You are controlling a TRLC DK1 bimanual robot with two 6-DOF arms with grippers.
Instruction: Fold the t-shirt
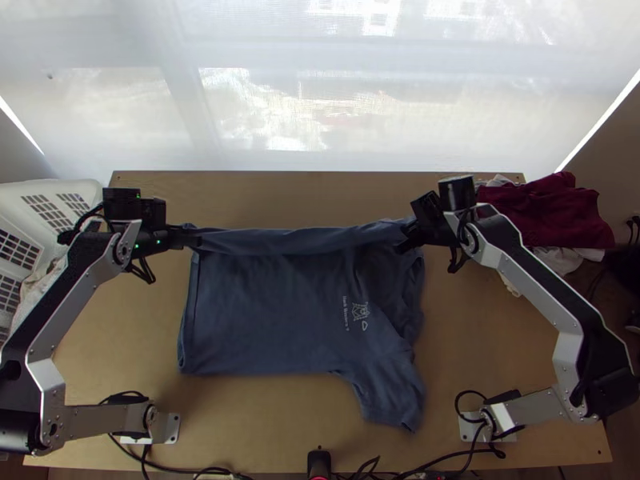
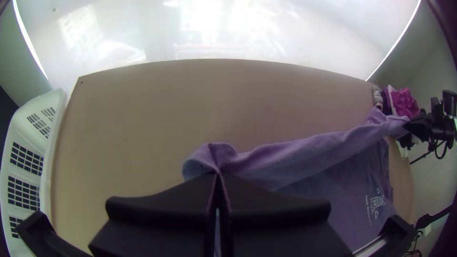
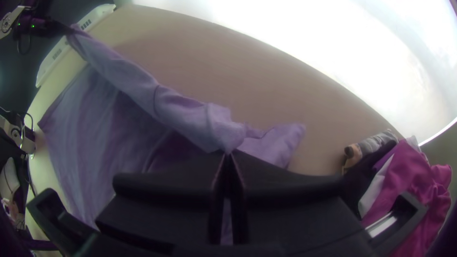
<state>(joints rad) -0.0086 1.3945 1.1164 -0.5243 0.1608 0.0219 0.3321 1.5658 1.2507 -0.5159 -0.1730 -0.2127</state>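
Observation:
The blue t-shirt [image 1: 272, 312] lies sideways on the table, one sleeve spread toward the near edge, its far edge lifted into a band between the grippers. At that band's left end, my left gripper [image 1: 192, 238] is shut on the cloth; in the left wrist view the left gripper [image 2: 218, 175] pinches the shirt [image 2: 295, 159] at its corner. My right gripper [image 1: 408, 234] is shut on the band's other end, near the second sleeve; in the right wrist view the right gripper [image 3: 228, 154] holds a fold of the shirt [image 3: 185, 114].
A white laundry basket [image 1: 48, 196] stands at the left edge with cloth in it. Maroon and white clothes [image 1: 552, 208] are heaped at the far right corner. Bare tabletop [image 1: 280, 196] shows beyond the shirt. Cables [image 1: 192, 472] run along the near edge.

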